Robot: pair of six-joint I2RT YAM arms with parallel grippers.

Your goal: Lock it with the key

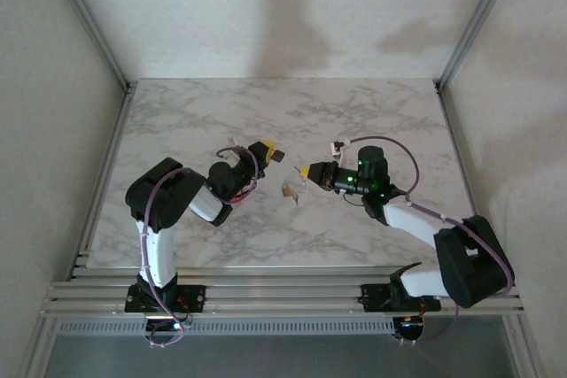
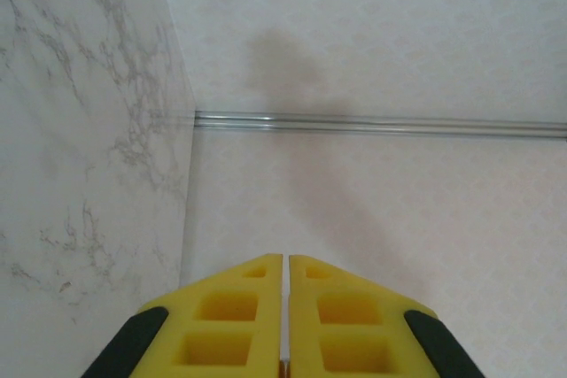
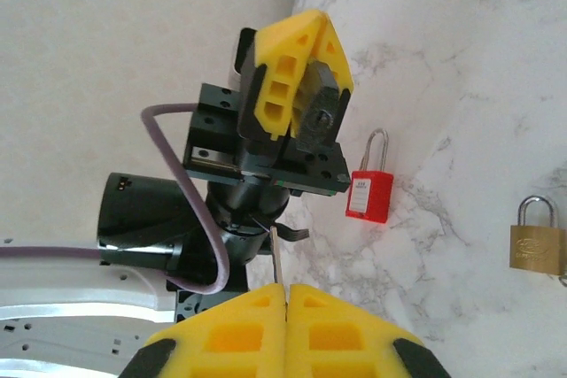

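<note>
Yellow plastic left end effector (image 2: 285, 261) is closed on a dark grey metal padlock (image 3: 319, 117) with a round keyhole. The right end effector (image 3: 286, 288) is closed on a thin silver key (image 3: 275, 256) at 6 o'clock of this padlock. On the marble-pattern surface (image 1: 372, 112) lie a red padlock (image 3: 369, 194) at its 5 o'clock, white label unreadable, and a brass padlock (image 3: 536, 245) at 4 o'clock.

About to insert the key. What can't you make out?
The key: right wrist view, edge-on sliver; the rest hidden inside the right hand.
The dark lock: shackle hidden by fingers of the left hand; keyhole too small in the top view.
Left wrist view: grip cut off by the bottom edge.
</note>
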